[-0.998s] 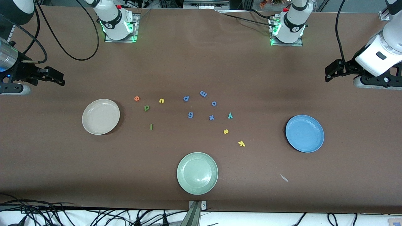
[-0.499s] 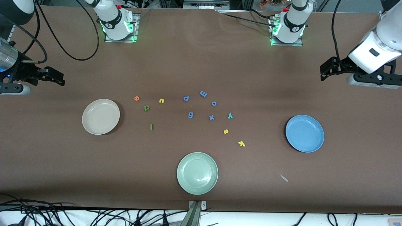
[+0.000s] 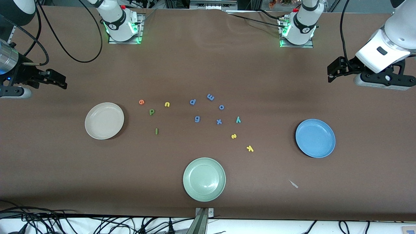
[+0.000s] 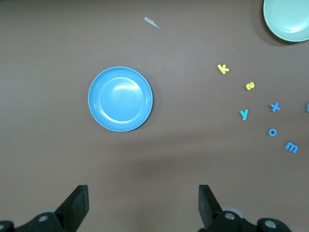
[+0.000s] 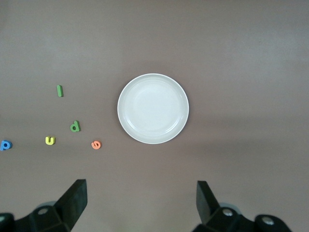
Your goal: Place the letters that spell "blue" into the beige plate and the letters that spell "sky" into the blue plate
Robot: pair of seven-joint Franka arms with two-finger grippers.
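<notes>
While both arms hang raised with fingers spread and empty, the left gripper is over bare tabletop near the blue plate, the right gripper near the beige plate. Between the plates lie orange e, green d and l, yellow u, s and k, teal y, with periwinkle letters among them. A pale green plate sits nearest the front camera; nothing blocks either plate.

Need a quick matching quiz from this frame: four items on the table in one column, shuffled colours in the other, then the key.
Items:
1. letter e
2. letter y
3. letter k
4. plate nearest the front camera

Colours:
A. yellow
B. pale green
C. orange
D. teal

Pairs: 1-C, 2-D, 3-A, 4-B
</notes>
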